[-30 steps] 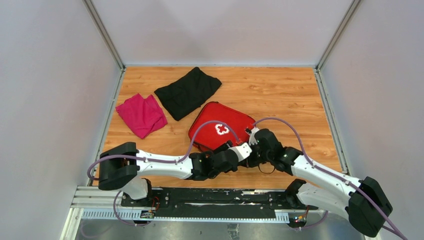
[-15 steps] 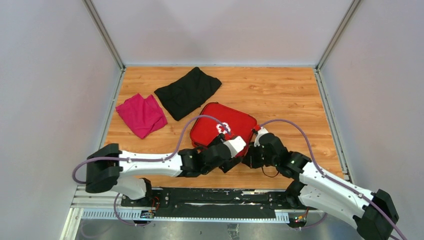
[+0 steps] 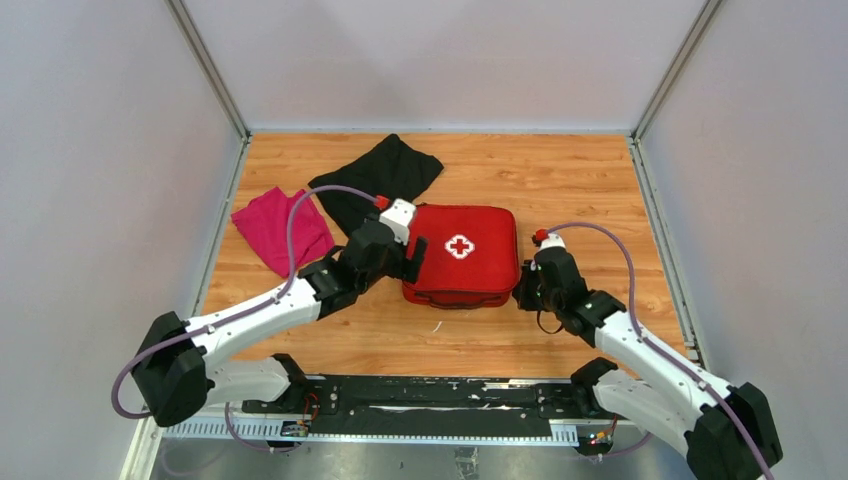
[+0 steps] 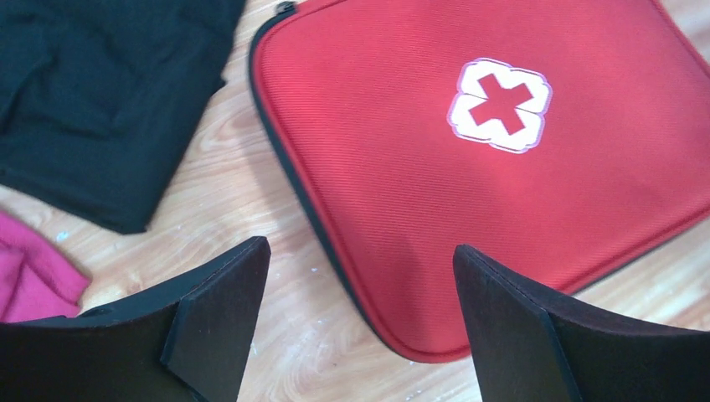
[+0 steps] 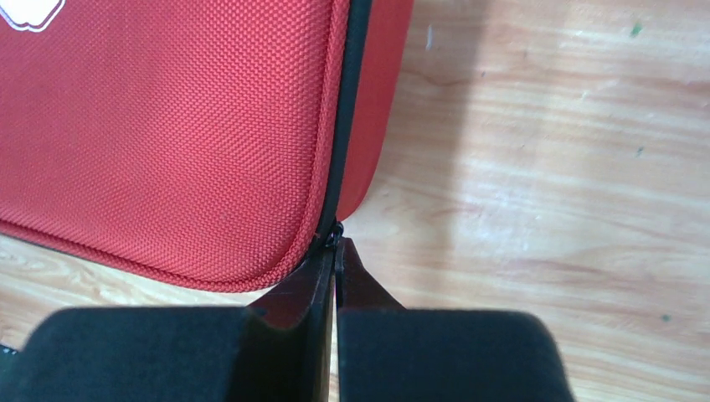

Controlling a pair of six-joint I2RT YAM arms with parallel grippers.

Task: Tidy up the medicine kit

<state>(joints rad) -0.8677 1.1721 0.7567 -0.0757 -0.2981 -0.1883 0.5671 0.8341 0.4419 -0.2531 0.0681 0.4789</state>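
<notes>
The medicine kit [image 3: 460, 255] is a closed red case with a white cross, lying flat at the table's middle. My left gripper [image 3: 412, 258] is open and empty at the kit's left edge. In the left wrist view my left gripper [image 4: 360, 255] stands over the kit's [image 4: 469, 167] near corner without touching it. My right gripper [image 3: 522, 292] is at the kit's near right corner. In the right wrist view my right gripper [image 5: 336, 260] is shut on the black zipper pull [image 5: 336, 234] at the corner of the kit [image 5: 167, 126].
A black cloth [image 3: 375, 180] lies behind and left of the kit, also in the left wrist view [image 4: 92, 100]. A magenta cloth [image 3: 275, 225] lies further left, its edge in the left wrist view [image 4: 29, 276]. Grey walls enclose the wooden table [image 3: 590, 190].
The kit has turned from a tilted pose to square and shifted slightly back. My left arm swung from the kit's near edge to its left side. My right gripper moved right, to the kit's right corner.
</notes>
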